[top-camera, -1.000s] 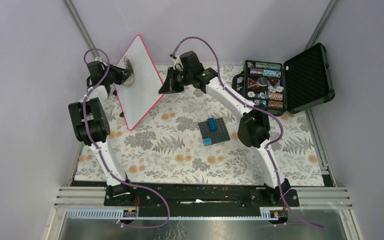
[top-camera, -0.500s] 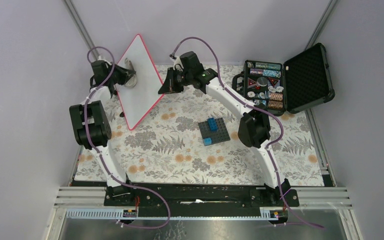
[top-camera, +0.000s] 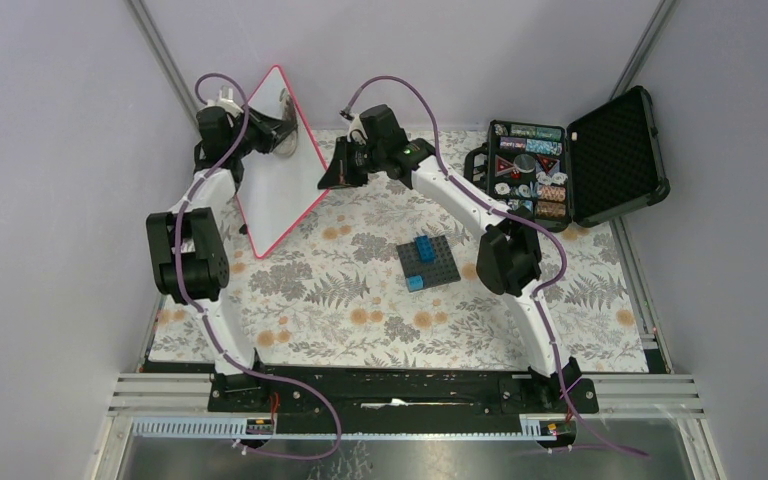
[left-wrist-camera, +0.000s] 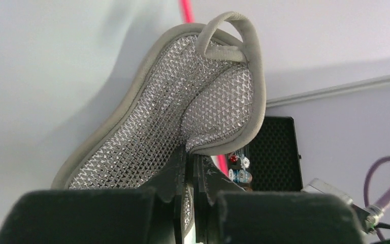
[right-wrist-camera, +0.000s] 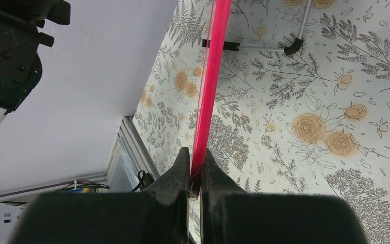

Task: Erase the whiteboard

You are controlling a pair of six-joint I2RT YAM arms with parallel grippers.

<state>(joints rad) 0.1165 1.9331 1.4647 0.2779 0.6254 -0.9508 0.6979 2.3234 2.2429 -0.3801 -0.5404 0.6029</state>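
Standing on its lower corner at about ten o'clock on the counter (top-camera: 360,300), the whiteboard (top-camera: 280,180) leans steeply, its white face turned toward the overhead camera and showing no writing that I can make out. It looks like a thin, stiff, light panel with a slick face, so the thin red-pink frame is the sensible place to grip; a pinch on the face itself would probably slide. The right claw (right-wrist-camera: 197,162) does just that: its jaws are closed narrow on the frame at the board's three o'clock corner, the pink edge running straight up from between them. Held by one corner only, the panel would likely swing or twist under a hard sideways push, so wiping pressure is best kept light and aimed against that grip. At the board's twelve o'clock end, the left claw (left-wrist-camera: 190,168) is clamped on a soft silver mesh pad (left-wrist-camera: 183,101) with a grey hem and loop, the pad lying against the white surface and floppy enough to fold. Farther out, a dark brick baseplate (top-camera: 428,262) sits near the counter's middle, and an open black case (top-camera: 610,160) lies at two o'clock.
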